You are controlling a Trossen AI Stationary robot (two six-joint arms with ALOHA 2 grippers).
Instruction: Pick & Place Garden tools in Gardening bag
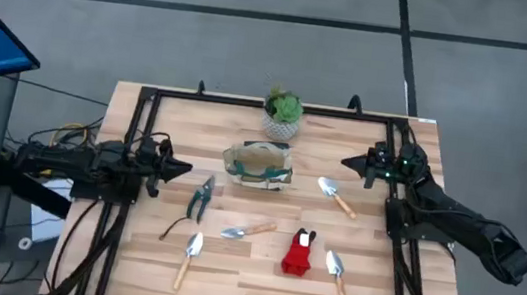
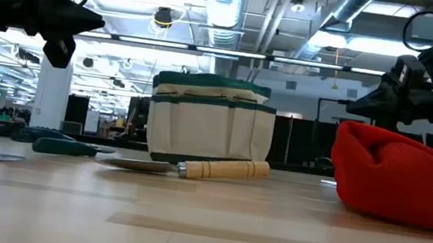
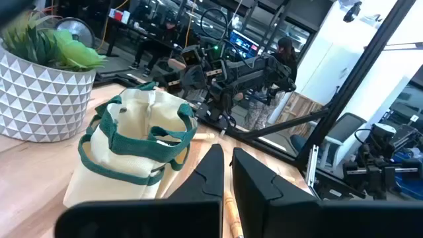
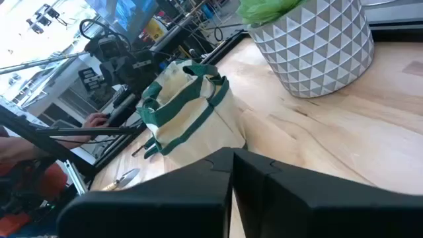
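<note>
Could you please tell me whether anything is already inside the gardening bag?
The gardening bag shows only its green handles folded across the mouth; no tool handle sticks out. Its bottom and pockets are hidden.

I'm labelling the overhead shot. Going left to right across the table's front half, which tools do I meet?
Thin black curved tool → left trowel → middle trowel → red-and-black item → right trowel.

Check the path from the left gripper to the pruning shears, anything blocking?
Nothing visible. The left gripper, shut, hangs near the table's left edge, and the pruning shears lie just inboard of it with bare tabletop between. The gardening bag sits beyond the shears, clear of that line.
</note>
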